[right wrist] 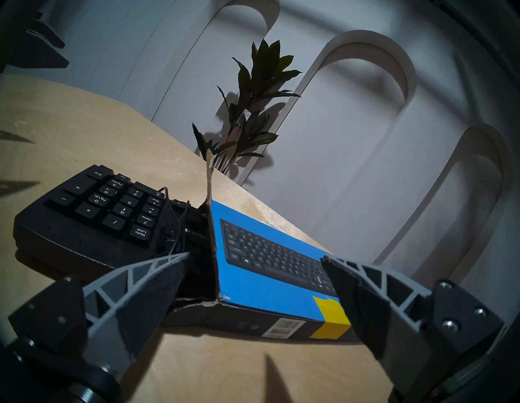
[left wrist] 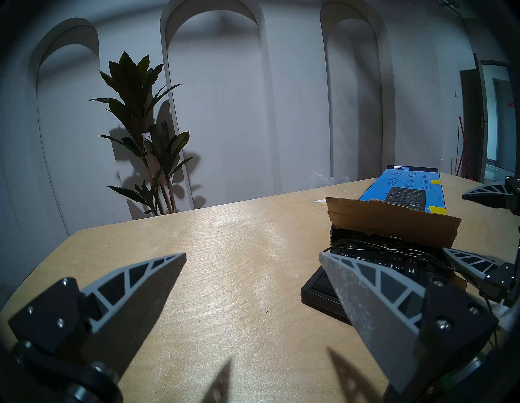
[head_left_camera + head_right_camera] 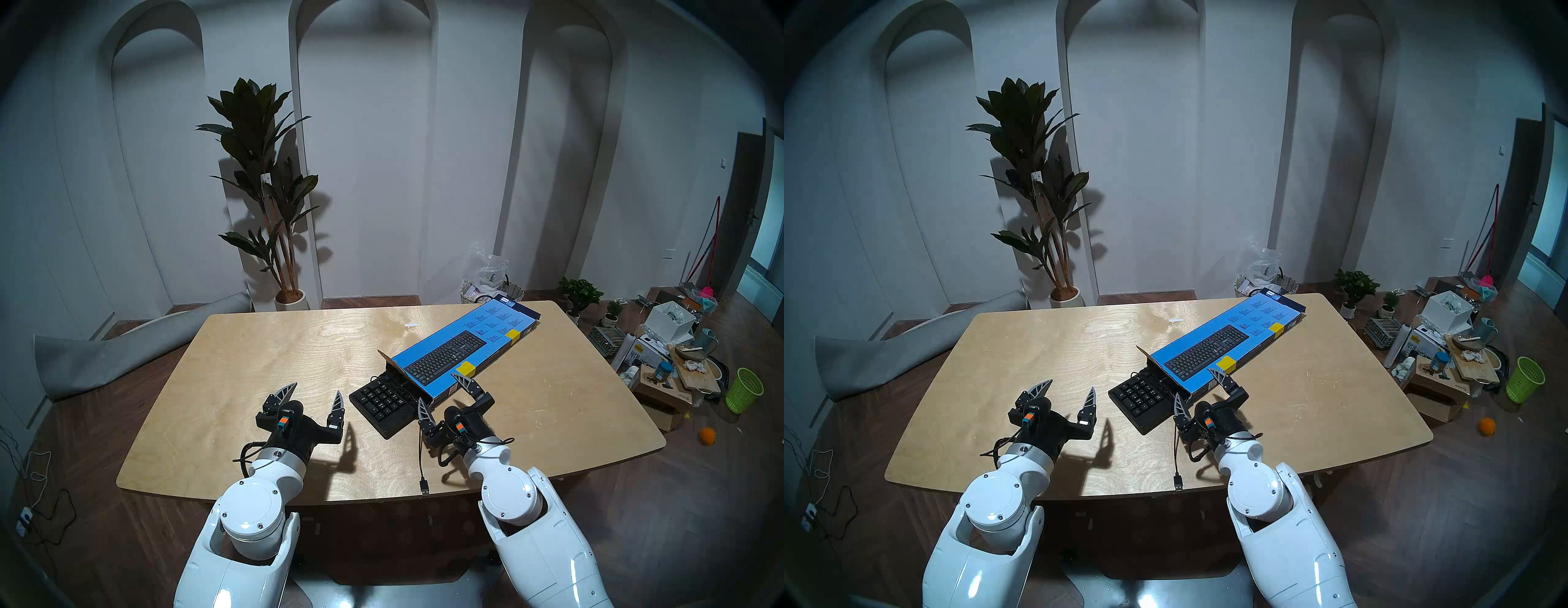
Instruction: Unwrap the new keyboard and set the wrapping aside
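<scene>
Keyboard (image 3: 384, 401) sticks its number-pad end out of the blue box (image 3: 464, 350), which runs toward two o'clock across the worktop (image 3: 263, 352); the rest stays inside. Its USB cable (image 3: 422, 467) trails to the near edge. Left gripper (image 3: 314, 397), at nine o'clock of the keyboard, has jaws spread, empty. Right gripper (image 3: 443, 392) has jaws spread at the box's open corner, gripping nothing.

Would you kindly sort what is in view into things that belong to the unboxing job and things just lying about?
Job: keyboard, blue box, left gripper, right gripper.

Lying about: tall plant, green basket, orange ball, small white strip on the table.
</scene>
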Robot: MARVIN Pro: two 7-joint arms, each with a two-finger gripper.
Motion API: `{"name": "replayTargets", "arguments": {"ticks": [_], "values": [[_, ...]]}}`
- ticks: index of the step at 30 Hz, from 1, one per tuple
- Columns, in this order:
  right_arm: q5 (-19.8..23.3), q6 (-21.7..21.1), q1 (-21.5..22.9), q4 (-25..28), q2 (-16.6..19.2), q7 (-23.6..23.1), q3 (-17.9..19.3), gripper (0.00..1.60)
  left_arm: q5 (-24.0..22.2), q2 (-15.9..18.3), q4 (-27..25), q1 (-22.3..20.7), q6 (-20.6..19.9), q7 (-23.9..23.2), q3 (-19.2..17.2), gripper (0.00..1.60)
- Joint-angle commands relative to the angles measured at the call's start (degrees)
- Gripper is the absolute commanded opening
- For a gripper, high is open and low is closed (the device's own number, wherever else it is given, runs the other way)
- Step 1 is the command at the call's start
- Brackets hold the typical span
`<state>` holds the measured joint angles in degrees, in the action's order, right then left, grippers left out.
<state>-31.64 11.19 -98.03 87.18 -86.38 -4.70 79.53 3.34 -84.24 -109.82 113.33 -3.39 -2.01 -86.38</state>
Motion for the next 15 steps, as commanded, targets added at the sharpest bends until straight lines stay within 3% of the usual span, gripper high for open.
{"name": "replayTargets", "arguments": {"ticks": [1, 11, 15], "values": [[-1.22, 2.27, 6.28, -2.81, -3.34, 0.45, -0.22, 1.6, -0.07, -0.04, -1.12, -0.32, 0.29, -0.01, -0.01, 1.6], [-2.31, 5.63, 12.26, -10.73, -4.81, 1.26, 0.55, 1.6, -0.08, -0.04, -1.2, -0.27, 0.29, -0.02, -0.02, 1.6], [-1.42, 9.15, 14.54, -14.02, -4.77, 1.79, 0.03, 1.6, -0.1, -0.04, -1.28, -0.23, 0.28, -0.03, -0.03, 1.6]]}}
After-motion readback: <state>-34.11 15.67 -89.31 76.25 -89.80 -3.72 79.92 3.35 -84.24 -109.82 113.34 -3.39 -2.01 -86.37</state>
